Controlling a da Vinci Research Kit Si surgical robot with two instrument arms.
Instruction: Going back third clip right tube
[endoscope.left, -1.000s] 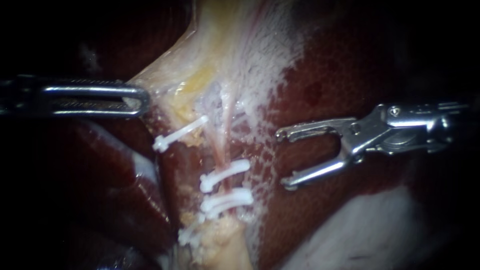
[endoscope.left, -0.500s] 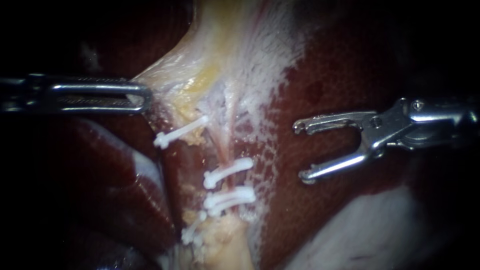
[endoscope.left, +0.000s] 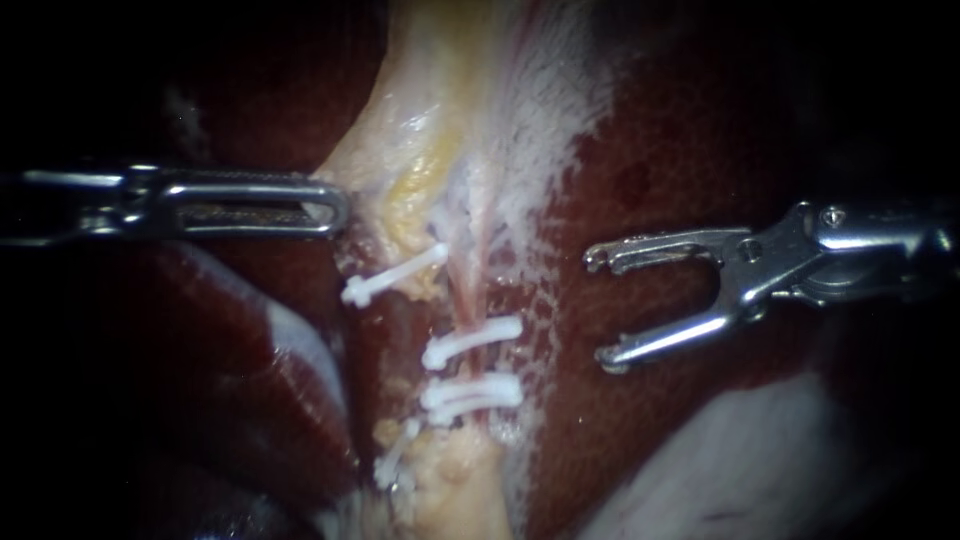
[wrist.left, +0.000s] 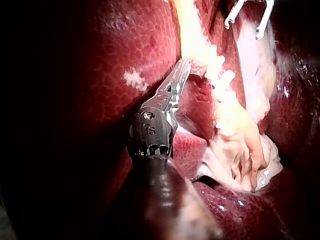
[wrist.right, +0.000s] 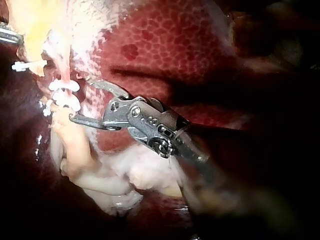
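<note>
A thin pink tube (endoscope.left: 466, 292) runs down the pale tissue between the liver lobes. It carries three white clips, one (endoscope.left: 472, 340) above the other (endoscope.left: 472, 391), the lower two close together, also showing in the right wrist view (wrist.right: 64, 93). Another white clip (endoscope.left: 394, 275) lies up and to the left, and a fifth (endoscope.left: 396, 458) sits low on the fat. My right instrument (endoscope.left: 598, 306) hangs to the right of the clips over the liver, jaws open and empty. My left instrument (endoscope.left: 335, 205) has its jaws shut on the edge of the pale yellow tissue (endoscope.left: 405, 170), as the left wrist view (wrist.left: 184, 67) confirms.
Dark red liver (endoscope.left: 660, 150) fills the right side and the lower left. A whitish fold of gallbladder (endoscope.left: 730, 450) lies at the lower right under my right instrument. Yellow fat (endoscope.left: 455, 490) sits below the clips.
My right instrument drew back to the right, away from the clips, jaws still open. My left instrument then shifted right, carrying the gripped tissue and the clips with it.
</note>
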